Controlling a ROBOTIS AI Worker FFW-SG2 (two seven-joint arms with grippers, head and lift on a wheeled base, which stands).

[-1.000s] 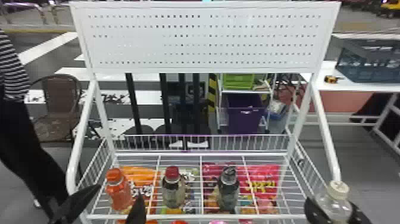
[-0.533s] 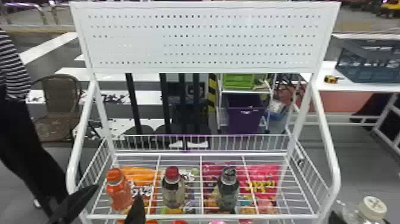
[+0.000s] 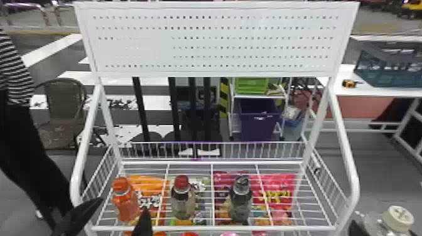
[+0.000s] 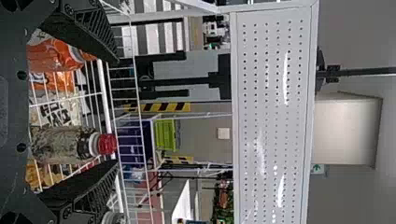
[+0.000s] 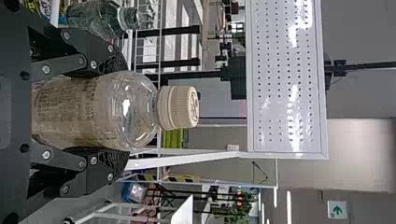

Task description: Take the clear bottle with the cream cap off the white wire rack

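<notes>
At the bottom right corner of the head view, my right gripper [image 3: 357,229] holds the clear bottle with the cream cap [image 3: 398,219], outside the right side of the white wire rack [image 3: 343,147]. In the right wrist view both fingers of that gripper [image 5: 122,114] press on the sides of the clear bottle [image 5: 133,109]; its cap points away from the palm. My left gripper [image 3: 115,216] stands open at the rack's front left. The left wrist view has its fingers apart [image 4: 116,112], with a red-capped bottle [image 4: 63,143] farther off between them.
Orange [image 3: 125,201], red-capped [image 3: 182,197] and dark [image 3: 241,201] bottles stand along the rack shelf, above colourful snack bags [image 3: 278,196]. A perforated white panel [image 3: 213,40] tops the rack. Behind are a chair [image 3: 64,106] and purple bin [image 3: 259,122].
The right gripper and the cream-capped bottle have moved right and lower in the head view, from beside the rack's front right corner to outside it. The left arm has hardly moved.
</notes>
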